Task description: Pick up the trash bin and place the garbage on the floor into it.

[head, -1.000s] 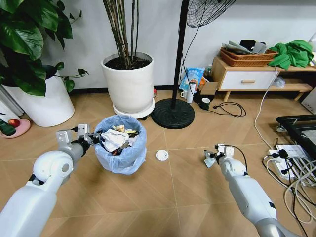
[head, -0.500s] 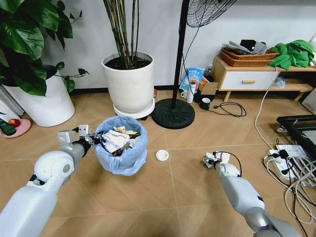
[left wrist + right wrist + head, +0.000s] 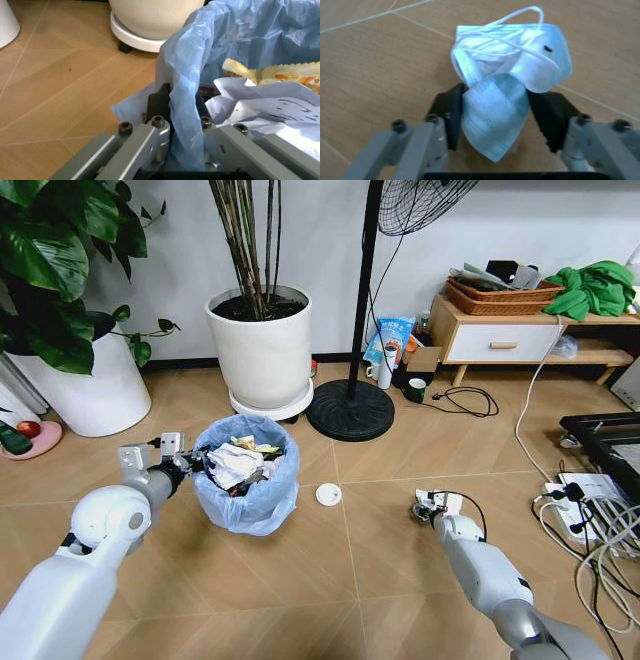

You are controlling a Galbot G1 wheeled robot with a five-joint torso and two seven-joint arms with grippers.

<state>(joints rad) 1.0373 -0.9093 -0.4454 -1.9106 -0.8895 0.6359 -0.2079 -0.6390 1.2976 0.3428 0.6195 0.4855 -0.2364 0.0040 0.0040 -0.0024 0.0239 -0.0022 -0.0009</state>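
The trash bin [image 3: 245, 480], lined with a light-blue bag and full of paper and wrappers, stands on the wooden floor [image 3: 330, 580] left of centre. My left gripper [image 3: 190, 460] is shut on its near-left rim; the left wrist view shows the fingers [image 3: 159, 108] pinching the bag's edge [image 3: 240, 33]. My right gripper [image 3: 425, 508] hovers low over the floor to the right of the bin, closing on a piece of garbage, a crumpled light-blue face mask [image 3: 505, 63]. A white disc [image 3: 328, 494] lies on the floor between the bin and the right gripper.
A white plant pot on a wheeled stand [image 3: 262, 350] and a fan's black base [image 3: 350, 410] stand behind the bin. A big white pot [image 3: 90, 390] is at far left. Cables and a power strip [image 3: 590, 510] lie at right, near a low cabinet [image 3: 520, 330].
My right arm has moved lower, its gripper now closing on the mask. The left gripper and the bin have stayed put.
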